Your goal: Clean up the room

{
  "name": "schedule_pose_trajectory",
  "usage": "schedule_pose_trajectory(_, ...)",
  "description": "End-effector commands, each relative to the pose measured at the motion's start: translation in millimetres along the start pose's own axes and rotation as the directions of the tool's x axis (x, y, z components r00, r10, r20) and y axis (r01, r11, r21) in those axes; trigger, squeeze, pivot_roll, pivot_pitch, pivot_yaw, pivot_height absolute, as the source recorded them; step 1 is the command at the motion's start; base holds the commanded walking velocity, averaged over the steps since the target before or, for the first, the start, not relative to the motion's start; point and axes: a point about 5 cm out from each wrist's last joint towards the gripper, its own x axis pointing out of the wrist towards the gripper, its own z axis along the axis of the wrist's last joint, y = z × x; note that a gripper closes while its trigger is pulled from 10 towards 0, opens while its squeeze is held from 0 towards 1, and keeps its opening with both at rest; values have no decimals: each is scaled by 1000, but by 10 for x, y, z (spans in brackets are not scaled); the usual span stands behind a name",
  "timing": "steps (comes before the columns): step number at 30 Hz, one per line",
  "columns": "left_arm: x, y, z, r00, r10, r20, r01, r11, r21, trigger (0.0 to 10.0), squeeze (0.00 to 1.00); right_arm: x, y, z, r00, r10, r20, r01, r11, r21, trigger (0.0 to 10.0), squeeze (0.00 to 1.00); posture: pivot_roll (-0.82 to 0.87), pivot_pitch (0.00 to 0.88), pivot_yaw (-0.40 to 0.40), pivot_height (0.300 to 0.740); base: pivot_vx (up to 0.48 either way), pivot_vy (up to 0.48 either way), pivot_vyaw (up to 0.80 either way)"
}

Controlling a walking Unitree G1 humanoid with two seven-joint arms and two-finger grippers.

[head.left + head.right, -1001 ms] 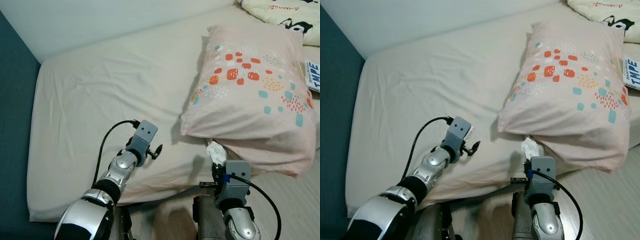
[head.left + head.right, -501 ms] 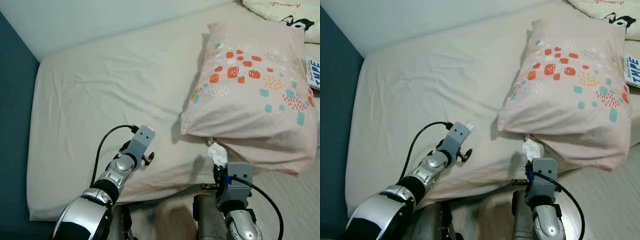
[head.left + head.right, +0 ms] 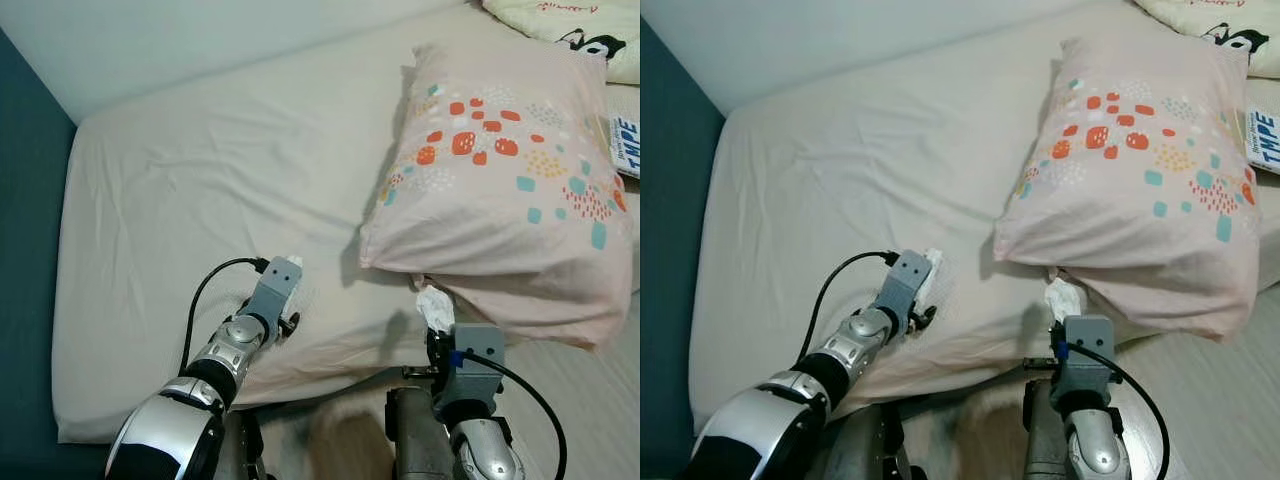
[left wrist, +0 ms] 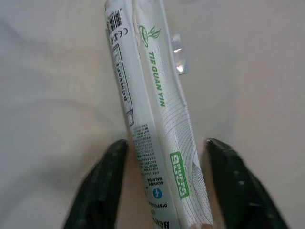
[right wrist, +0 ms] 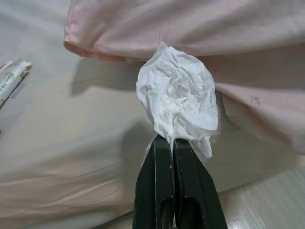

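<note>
Since one second ago my left gripper (image 4: 162,186) has come down and to the left, slightly back toward me, and it now stands over the white packet (image 4: 152,119) with green print. Its jaws are apart, one finger on each side of the packet's near end, and they have not closed on it.

What matters for the next move is the axis. In the left wrist view the packet's long side runs from the lower middle of the frame up toward the upper left, almost along the fingers and only a little tilted. So the jaws stand across the narrow width, which I judge is the good way to pinch it. I think the gripper needs only to close, perhaps after going a little lower.

In the left eye view the packet lies in the lower middle of the frame, just beyond the left gripper and well apart from the patterned pillow (image 3: 500,170).

My right gripper (image 5: 172,143) is at the lower right, near the pillow's lower edge. Its jaws are pressed together on a crumpled white tissue (image 5: 178,102).
</note>
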Motion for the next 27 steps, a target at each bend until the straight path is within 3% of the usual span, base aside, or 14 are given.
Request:
schedule_pose_trajectory(1,-41,76,-197,997,15,-80,-18,999,-30,0,0,-17,47,-41,1000,17,-24,-17,1000,16,10000,0,-155,291,151,597,0,0,0)
schedule_pose_trajectory(12,-62,115,-266,994,6,-107,-13,998,-69,0,0,81,65,-43,999,32,-17,-31,999,17,10000,0,-149,244,127,597,0,0,0)
schedule_pose_trajectory(13,-78,157,-304,994,24,-111,-37,993,-111,0,0,136,81,-56,999,45,-17,-45,999,26,10000,0,-119,187,79,597,0,0,0)
schedule_pose_trajectory(15,-78,157,-304,994,24,-111,-37,993,-111,0,0,136,81,-56,999,45,-17,-45,999,26,10000,0,-119,187,79,597,0,0,0)
schedule_pose_trajectory(18,-101,252,-304,996,56,-70,-67,984,-166,0,0,217,143,-63,997,76,-15,-76,996,38,10000,0,-93,148,43,597,0,0,0)
schedule_pose_trajectory(19,-111,296,-275,997,64,-31,-68,984,-166,0,0,249,175,-61,996,91,-13,-90,995,43,10000,0,-88,142,38,597,0,0,0)
schedule_pose_trajectory(22,-176,536,-99,975,172,144,-122,946,-300,0,0,363,295,-39,989,147,-2,-147,988,49,10000,0,-47,87,-3,597,0,0,0)
schedule_pose_trajectory(24,-211,613,-51,958,210,195,-139,936,-324,0,0,389,329,-28,987,162,2,-162,985,51,10000,0,-47,87,-3,597,0,0,0)
schedule_pose_trajectory(25,-281,715,-20,928,279,247,-171,908,-382,10000,0,419,368,-7,984,176,9,-177,983,55,10000,0,-35,62,-19,597,0,0,0)
schedule_pose_trajectory(26,-361,803,2,891,346,294,-207,886,-414,10000,0,448,398,9,982,187,14,-188,981,57,10000,0,-28,47,-31,597,0,0,0)
schedule_pose_trajectory(27,-361,803,2,891,346,294,-207,886,-414,10000,0,448,398,9,982,187,14,-188,981,57,10000,0,-28,47,-31,597,0,0,0)
